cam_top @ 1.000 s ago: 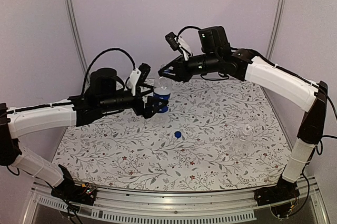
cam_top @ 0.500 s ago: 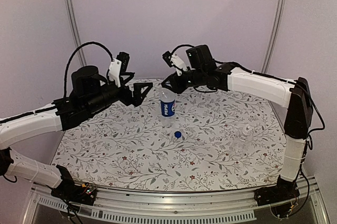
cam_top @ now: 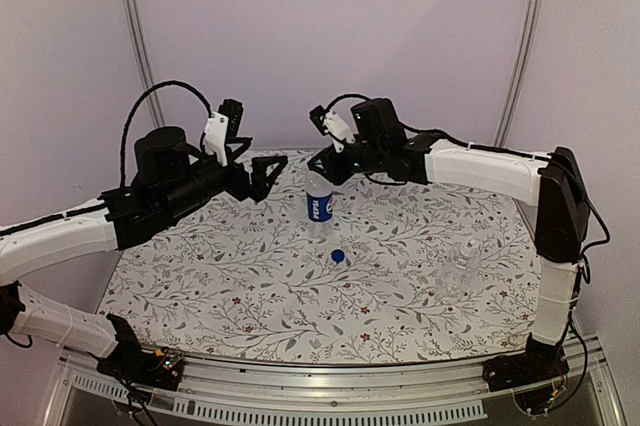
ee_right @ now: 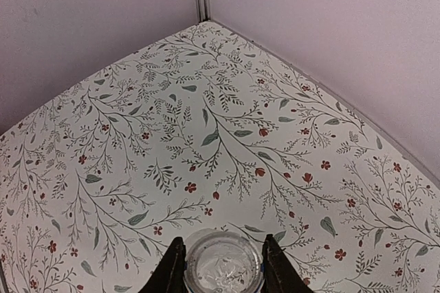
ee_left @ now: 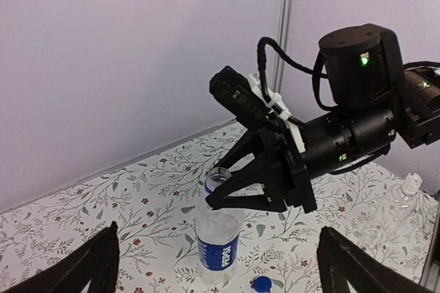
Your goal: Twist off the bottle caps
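The labelled bottle [cam_top: 319,204] stands upright on the table with its neck uncapped. It also shows in the left wrist view [ee_left: 218,248]. The blue cap [cam_top: 338,256] lies on the cloth just in front of it. My right gripper [cam_top: 322,172] comes from above, and its fingers [ee_right: 172,274] press on both sides of the bottle's open mouth [ee_right: 223,269]. My left gripper [cam_top: 266,172] is open and empty, apart from the bottle on its right. The clear unlabelled bottle [cam_top: 462,268] stands at the right with its whitish cap [cam_top: 471,244] on.
A floral cloth [cam_top: 220,276] covers the table. Purple walls with metal posts [cam_top: 135,36] close the back and sides. The right arm [cam_top: 480,166] reaches across the back of the table.
My left gripper let go of the labelled bottle and drew back to the left. The bottle now stands on the table. My right gripper came down onto its neck.
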